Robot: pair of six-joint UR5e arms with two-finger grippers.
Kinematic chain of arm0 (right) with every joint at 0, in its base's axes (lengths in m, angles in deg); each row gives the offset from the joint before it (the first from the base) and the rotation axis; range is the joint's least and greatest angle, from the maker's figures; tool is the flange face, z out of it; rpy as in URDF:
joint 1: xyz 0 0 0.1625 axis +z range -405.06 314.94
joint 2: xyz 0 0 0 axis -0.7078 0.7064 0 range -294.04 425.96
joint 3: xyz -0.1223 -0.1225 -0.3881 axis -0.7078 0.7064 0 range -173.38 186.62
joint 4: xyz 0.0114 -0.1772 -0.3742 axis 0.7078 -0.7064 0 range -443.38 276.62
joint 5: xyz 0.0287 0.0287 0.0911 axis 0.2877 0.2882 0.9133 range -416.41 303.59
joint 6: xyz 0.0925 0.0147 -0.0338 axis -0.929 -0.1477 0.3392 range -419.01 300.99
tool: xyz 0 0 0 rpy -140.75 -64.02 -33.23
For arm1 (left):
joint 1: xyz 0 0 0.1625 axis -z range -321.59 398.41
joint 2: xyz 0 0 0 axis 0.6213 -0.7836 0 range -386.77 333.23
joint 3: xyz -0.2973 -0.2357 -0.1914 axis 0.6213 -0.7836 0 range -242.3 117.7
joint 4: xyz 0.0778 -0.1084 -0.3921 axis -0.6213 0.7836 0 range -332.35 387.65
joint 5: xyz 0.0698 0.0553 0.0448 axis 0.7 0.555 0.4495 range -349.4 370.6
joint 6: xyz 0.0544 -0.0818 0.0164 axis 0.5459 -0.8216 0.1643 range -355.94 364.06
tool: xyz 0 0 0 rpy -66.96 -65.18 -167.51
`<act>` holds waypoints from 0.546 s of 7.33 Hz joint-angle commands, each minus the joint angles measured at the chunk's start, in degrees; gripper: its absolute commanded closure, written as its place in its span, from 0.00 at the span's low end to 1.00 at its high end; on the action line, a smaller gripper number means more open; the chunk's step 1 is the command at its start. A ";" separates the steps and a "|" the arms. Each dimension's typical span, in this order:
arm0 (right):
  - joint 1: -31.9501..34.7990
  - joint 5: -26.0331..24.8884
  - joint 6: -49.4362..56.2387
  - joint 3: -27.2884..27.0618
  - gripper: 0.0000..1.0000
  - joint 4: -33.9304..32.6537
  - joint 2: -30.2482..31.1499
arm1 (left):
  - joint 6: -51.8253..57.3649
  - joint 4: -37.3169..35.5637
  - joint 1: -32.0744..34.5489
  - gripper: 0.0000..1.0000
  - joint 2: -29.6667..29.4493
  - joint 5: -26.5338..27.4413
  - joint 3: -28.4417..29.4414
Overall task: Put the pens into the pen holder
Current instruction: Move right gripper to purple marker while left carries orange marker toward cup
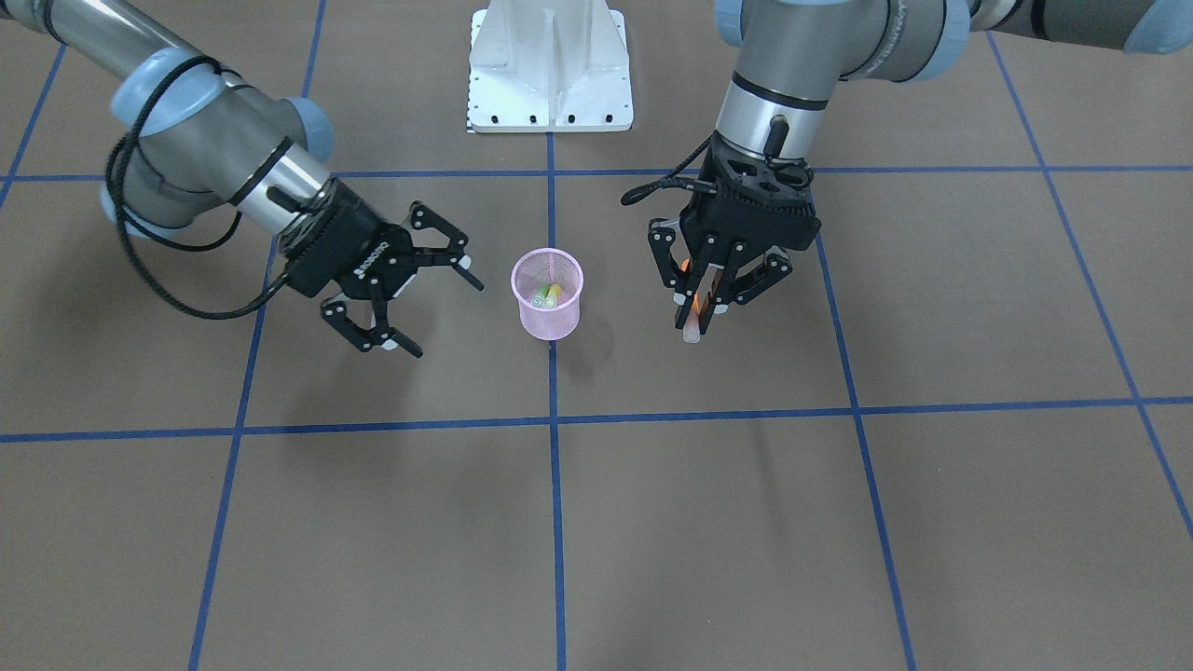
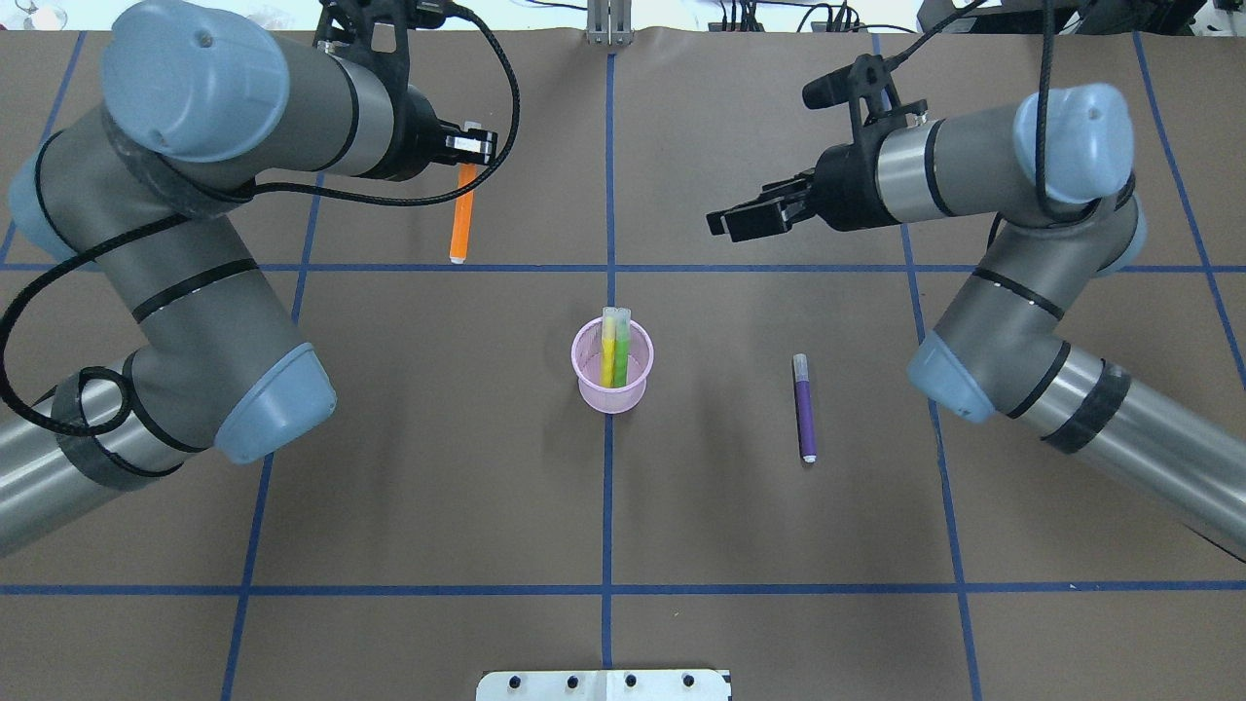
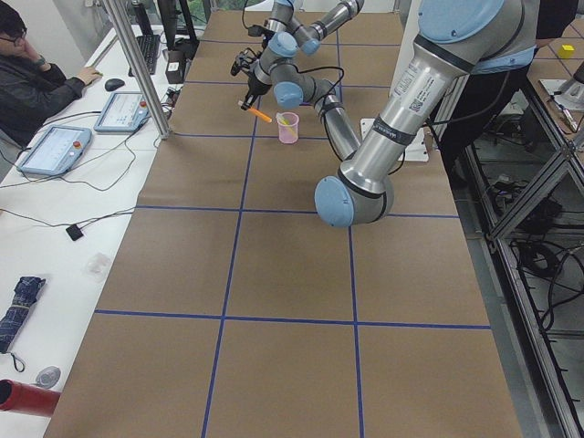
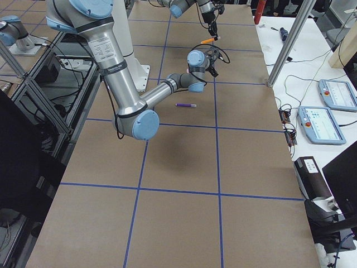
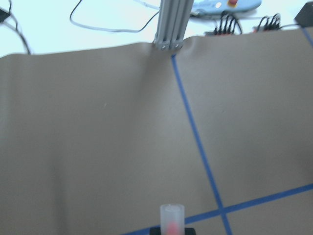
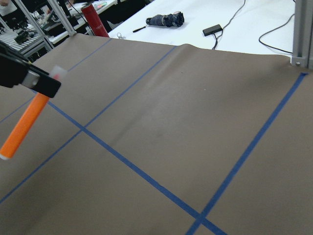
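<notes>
Overhead view, L to R. Upper left: the left gripper (image 2: 470,146) is clamped on the orange pen (image 2: 461,219) near one end, and the rest of the pen points down-frame. From the right wrist cam it looks tilted and lifted off the table (image 2: 438,467).

Dead centre: the pink pen holder (image 2: 587,385) stands upright, right on a blue tape line (image 2: 609,506). A yellow pen (image 2: 607,355) and a green pen (image 2: 620,350) are already standing in it side by side, w/ pale caps poking over the rim.

Right of centre: the purple pen (image 2: 805,419) lies flat on the table, well apart from the holder, pale cap toward the top of frame.

Upper right: the right gripper (image 2: 722,224) hovers over bare table holding nothing. The front cam shows its fingers spread wide.
</notes>
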 commanded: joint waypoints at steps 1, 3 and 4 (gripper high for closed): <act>6.40 11.95 -9.29 -7.03 0.02 -12.94 5.03 | 0.20 17.69 -3.09 1.00 6.81 5.18 0.84; 7.20 10.66 -16.96 -8.37 0.01 -16.73 9.26 | -0.32 26.70 -9.59 1.00 7.28 14.56 3.99; 8.42 10.57 -16.98 -9.51 0.01 -22.84 9.19 | -0.58 30.31 -10.41 1.00 7.28 15.31 4.09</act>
